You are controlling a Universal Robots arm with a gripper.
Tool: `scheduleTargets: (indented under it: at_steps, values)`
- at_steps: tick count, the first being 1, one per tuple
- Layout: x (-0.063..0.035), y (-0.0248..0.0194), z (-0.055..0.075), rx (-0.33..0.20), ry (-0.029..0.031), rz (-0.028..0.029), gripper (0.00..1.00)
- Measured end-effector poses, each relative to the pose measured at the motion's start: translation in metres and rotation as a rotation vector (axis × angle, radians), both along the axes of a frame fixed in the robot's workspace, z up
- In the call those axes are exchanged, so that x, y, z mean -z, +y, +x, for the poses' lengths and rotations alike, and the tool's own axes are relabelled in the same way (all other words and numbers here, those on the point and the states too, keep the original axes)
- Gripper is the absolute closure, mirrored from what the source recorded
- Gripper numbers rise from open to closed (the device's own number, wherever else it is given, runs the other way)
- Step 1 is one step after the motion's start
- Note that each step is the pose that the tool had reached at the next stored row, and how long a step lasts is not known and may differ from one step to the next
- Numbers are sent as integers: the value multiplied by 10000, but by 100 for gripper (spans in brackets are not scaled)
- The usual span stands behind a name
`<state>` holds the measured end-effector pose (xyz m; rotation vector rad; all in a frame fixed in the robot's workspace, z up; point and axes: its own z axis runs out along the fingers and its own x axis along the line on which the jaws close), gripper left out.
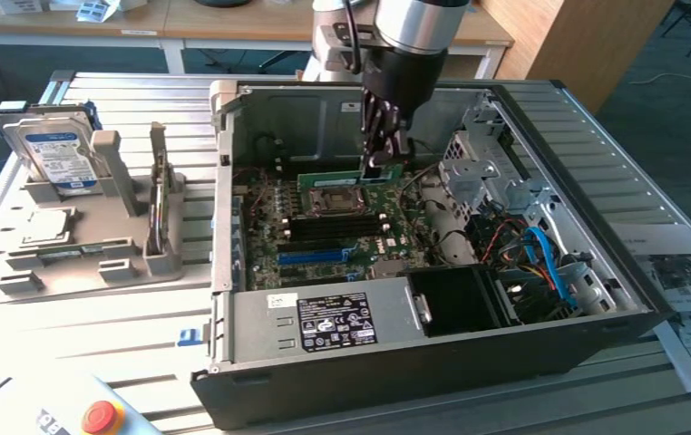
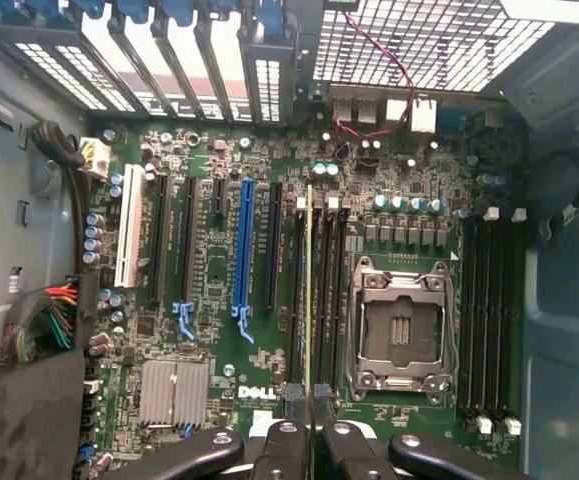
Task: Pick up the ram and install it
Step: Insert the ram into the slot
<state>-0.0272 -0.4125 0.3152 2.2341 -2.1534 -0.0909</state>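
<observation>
Gripper (image 1: 378, 166) is clamping its two fingers together on one end of the ram (image 1: 331, 177), and I am seeing it hanging inside the open computer case (image 1: 442, 362), close beside the processor socket (image 1: 327, 201). Through the wrist camera the ram (image 2: 310, 285) is showing edge-on as a thin pale line. It is running along the black memory slots (image 2: 331, 290) just beside the socket, between it and the blue slot (image 2: 243, 250). Its chips are turning out of sight, its near end is disappearing between the fingertips (image 2: 291, 410), and I am not making out whether it is touching a slot.
</observation>
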Motion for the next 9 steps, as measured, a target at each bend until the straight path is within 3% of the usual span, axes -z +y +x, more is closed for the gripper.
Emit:
scheduleTargets:
  at_steps: [9]
  values:
    - [70, 0, -1, -1, 0, -2, 88]
